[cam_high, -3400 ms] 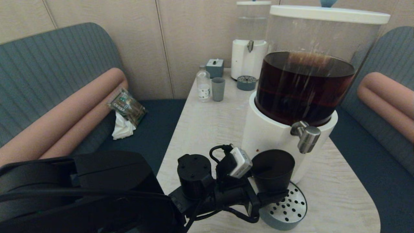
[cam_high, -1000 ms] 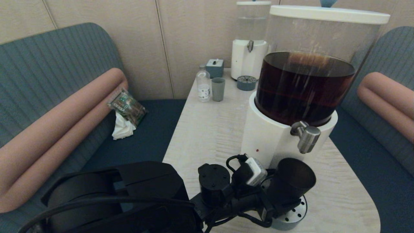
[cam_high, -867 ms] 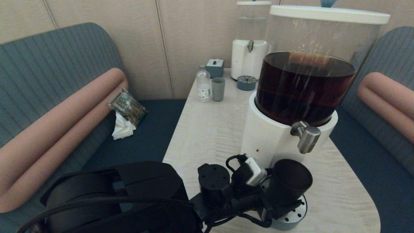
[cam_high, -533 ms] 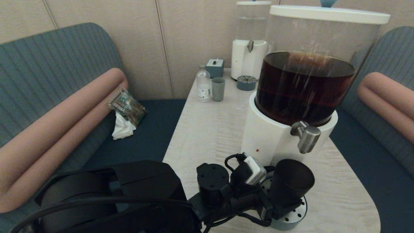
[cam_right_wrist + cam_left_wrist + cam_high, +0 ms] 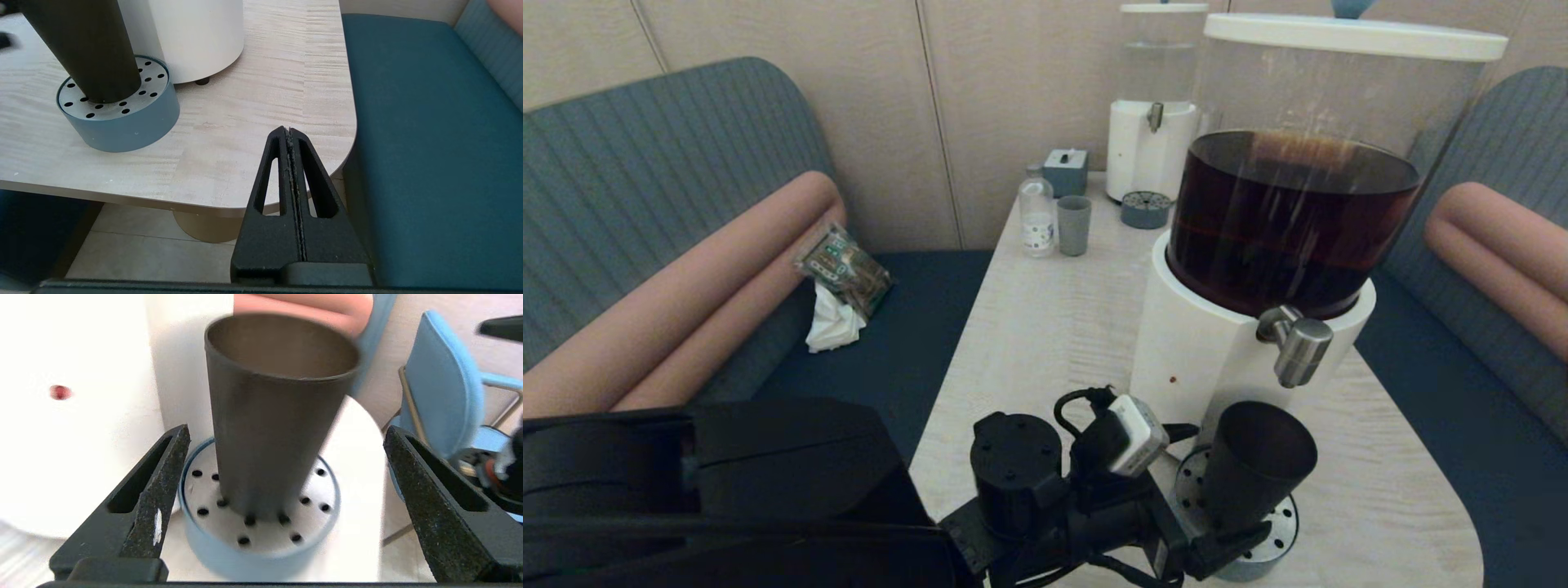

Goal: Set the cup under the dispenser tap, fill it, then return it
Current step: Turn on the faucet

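Note:
The black cup (image 5: 1258, 465) stands upright on the round perforated drip tray (image 5: 1278, 527), just below and in front of the silver dispenser tap (image 5: 1294, 343) of the white-based dispenser (image 5: 1209, 351) with dark brown liquid. In the left wrist view the cup (image 5: 273, 416) rises from the tray (image 5: 261, 539), and my left gripper (image 5: 286, 432) is open wide, its fingers (image 5: 163, 477) clear of the cup on both sides. My right gripper (image 5: 289, 130) is shut on nothing, parked off the table's near right corner; from there the cup (image 5: 94, 49) shows on the tray (image 5: 122, 122).
At the table's far end stand a smaller clear-liquid dispenser (image 5: 1152, 122), its small drip tray (image 5: 1145, 208), a grey-blue tumbler (image 5: 1074, 224), a bottle (image 5: 1037, 216) and a small box (image 5: 1066, 170). Blue benches flank the table; a snack packet (image 5: 845, 269) lies on the left one.
My left gripper has opened and let go of the cup, but is still close beside it. The cup stays on the drip tray under the tap.

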Controlling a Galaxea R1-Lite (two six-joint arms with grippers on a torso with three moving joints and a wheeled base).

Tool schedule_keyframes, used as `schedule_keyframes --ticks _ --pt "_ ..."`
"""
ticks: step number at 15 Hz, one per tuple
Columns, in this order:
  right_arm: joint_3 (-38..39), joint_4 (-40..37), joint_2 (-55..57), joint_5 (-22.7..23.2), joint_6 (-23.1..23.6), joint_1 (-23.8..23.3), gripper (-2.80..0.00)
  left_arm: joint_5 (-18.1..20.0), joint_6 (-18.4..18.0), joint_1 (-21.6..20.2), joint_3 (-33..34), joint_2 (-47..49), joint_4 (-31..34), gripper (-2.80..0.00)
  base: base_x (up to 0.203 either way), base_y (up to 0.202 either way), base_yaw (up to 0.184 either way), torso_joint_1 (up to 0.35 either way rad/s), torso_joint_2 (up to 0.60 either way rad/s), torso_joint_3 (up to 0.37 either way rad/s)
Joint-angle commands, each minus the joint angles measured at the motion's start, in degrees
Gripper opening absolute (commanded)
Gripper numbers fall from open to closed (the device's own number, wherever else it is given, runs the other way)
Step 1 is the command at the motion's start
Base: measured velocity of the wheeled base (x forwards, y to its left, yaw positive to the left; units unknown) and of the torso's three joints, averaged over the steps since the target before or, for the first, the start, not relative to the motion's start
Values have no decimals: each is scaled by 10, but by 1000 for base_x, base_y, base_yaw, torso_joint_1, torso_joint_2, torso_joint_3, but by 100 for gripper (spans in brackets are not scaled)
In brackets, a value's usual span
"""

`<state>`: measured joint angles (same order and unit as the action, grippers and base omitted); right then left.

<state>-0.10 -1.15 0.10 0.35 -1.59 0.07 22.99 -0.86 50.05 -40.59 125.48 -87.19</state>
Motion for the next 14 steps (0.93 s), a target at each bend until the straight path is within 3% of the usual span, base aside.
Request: schedule_keyframes --ticks 1,7,10,11,14 --pt "0 0 0 0 -1 0 -280 -4 -1 -1 47 -64 -5 0 0 0 0 0 0 0" --pt "0 0 0 0 0 0 -280 -52 1 -9 169 -217 -5 0 0 0 0 0 0 0" --pt "0 0 0 0 0 0 -280 -94 3 -67 211 -289 -5 0 0 0 0 0 0 0" --pt "0 0 0 0 0 0 -280 -107 4 -95 220 -305 -5 -280 0 0 0 0 0 0" --pt "0 0 0 0 0 0 -280 -163 2 -170 229 -355 -4 -280 0 0 0 0 0 0"
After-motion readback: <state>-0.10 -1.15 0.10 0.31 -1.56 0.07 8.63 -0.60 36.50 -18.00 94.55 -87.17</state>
